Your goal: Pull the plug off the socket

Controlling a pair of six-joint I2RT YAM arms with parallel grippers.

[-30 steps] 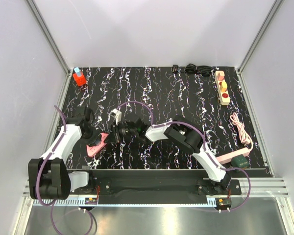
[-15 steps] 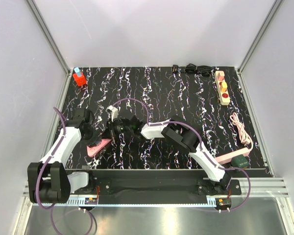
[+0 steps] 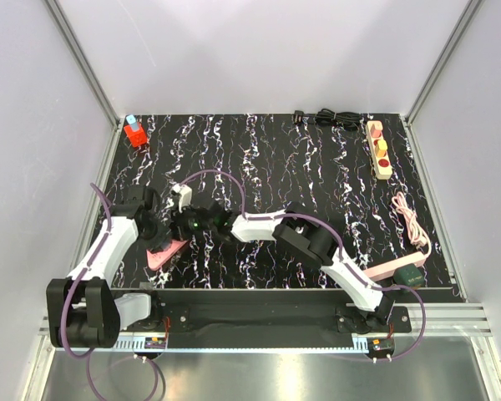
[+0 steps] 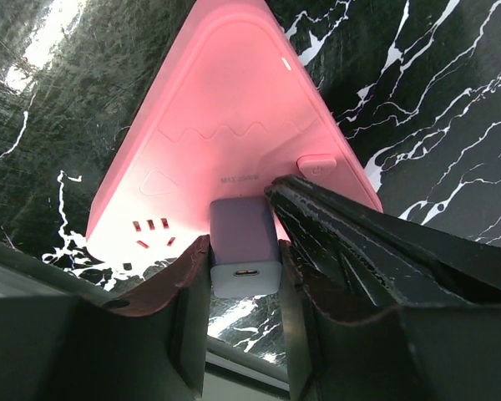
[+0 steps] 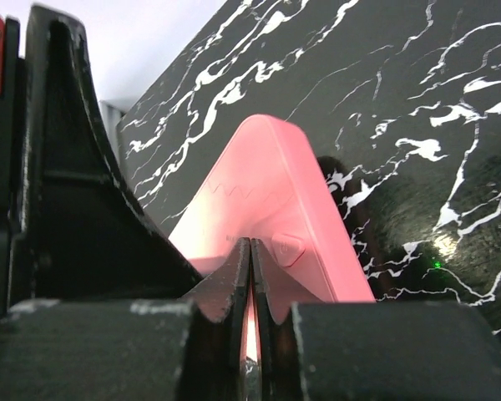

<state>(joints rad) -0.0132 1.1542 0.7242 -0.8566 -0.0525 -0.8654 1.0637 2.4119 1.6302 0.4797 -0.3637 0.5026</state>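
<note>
A dark grey plug [image 4: 244, 242] with a USB port stands in a flat pink power strip [image 4: 225, 134], which serves as its socket and shows slot outlets beside it. My left gripper [image 4: 244, 269] is shut on the plug, one pad on each side. In the top view this strip [image 3: 172, 249] lies at the table's front left, under the left gripper [image 3: 161, 233]. My right gripper [image 5: 250, 251] is shut with nothing between its fingers. Its tips rest on the strip's top face [image 5: 267, 180], next to the round button [image 5: 288, 248] and just right of the plug.
A beige strip with red and yellow round discs [image 3: 379, 150] lies at the back right. A black cable [image 3: 327, 118] lies along the back edge. A red and blue block [image 3: 134, 131] is at the back left. Another pink strip [image 3: 384, 268] and a pink cable [image 3: 410, 220] lie on the right.
My right gripper has slid left across the table to the pink strip and closed its fingers. The left gripper has kept its hold on the plug.
</note>
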